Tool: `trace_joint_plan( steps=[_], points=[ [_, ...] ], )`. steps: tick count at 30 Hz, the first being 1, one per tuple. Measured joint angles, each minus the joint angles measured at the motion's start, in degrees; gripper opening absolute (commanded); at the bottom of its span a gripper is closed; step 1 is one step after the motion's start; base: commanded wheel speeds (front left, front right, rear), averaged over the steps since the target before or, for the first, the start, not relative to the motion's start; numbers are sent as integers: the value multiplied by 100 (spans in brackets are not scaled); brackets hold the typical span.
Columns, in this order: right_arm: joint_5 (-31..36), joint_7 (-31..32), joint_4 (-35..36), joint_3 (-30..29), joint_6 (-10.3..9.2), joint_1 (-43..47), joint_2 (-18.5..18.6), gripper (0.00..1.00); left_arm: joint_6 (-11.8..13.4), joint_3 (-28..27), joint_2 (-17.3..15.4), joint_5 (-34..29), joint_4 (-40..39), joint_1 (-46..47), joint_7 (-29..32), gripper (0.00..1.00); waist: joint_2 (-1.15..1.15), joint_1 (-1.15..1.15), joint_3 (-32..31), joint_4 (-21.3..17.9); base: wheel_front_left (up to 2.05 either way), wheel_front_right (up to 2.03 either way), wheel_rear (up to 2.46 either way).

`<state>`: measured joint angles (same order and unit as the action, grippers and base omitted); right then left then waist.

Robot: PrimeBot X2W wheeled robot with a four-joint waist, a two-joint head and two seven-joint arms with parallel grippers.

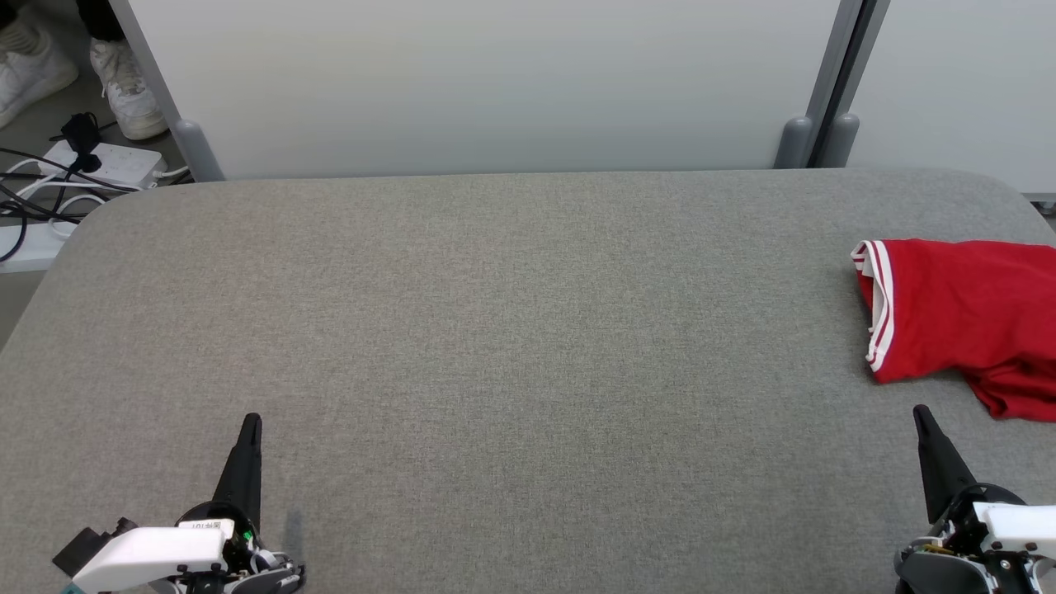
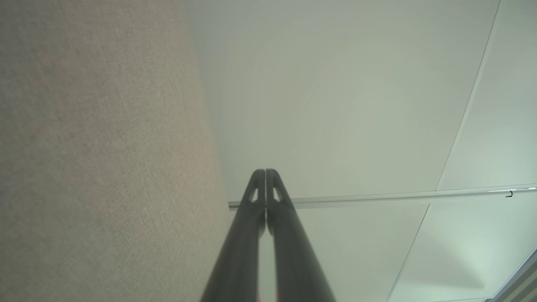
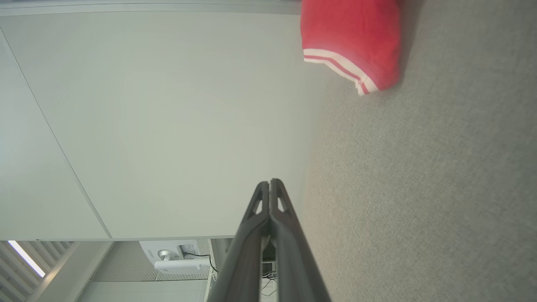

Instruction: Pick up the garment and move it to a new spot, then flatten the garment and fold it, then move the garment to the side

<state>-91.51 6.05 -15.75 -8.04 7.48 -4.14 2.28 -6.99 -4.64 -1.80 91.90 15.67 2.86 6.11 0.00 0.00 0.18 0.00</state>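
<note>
- We count one red fabric garment [image 1: 961, 318] with white striped trim. It lies bunched at the far right of the grey fabric-covered table [image 1: 511, 330], and the head view's right edge cuts it off.
- In the right wrist view, the same garment [image 3: 348, 35] rests on the grey cloth with its striped hem towards the camera, well ahead of the fingertips.
- We see two grippers, each with two long dark fingers.
- The left gripper [image 1: 251, 422] sits low at the near left of the table. Its jaws are pressed together with nothing between them, and the left wrist view shows the two fingers [image 2: 256, 218] meeting at the tips.
- The right gripper [image 1: 921, 412] sits low at the near right, its tip near the garment's lower edge but apart from it. Its jaws are also closed and empty, the tips meeting in the right wrist view.
- Behind the table stand two pale wall panels [image 1: 495, 82], side by side with grey posts between them.
- On the floor at the far left we count two white sneakers [image 1: 128, 87] on a person's feet.
- One white power strip [image 1: 107, 163] lies nearby, with black cables [image 1: 33, 186] running across it.
</note>
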Motion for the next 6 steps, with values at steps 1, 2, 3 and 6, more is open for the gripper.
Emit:
trace_joint_plan(
  steps=[1, 2, 3, 6],
  points=[
    [0, 0, 0, 0, 0, 0, 0, 0, 0, 0, 0, 0, 0, 0, 0, 0, 0, 0, 0, 0, 0, 0, 0],
    [0, 0, 0, 0, 0, 0, 0, 0, 0, 0, 0, 0, 0, 0, 0, 0, 0, 0, 0, 0, 0, 0, 0],
    [0, 0, 0, 0, 0, 0, 0, 0, 0, 0, 0, 0, 0, 0, 0, 0, 0, 0, 0, 0, 0, 0, 0],
    [0, 0, 0, 0, 0, 0, 0, 0, 0, 0, 0, 0, 0, 0, 0, 0, 0, 0, 0, 0, 0, 0, 0]
  ],
)
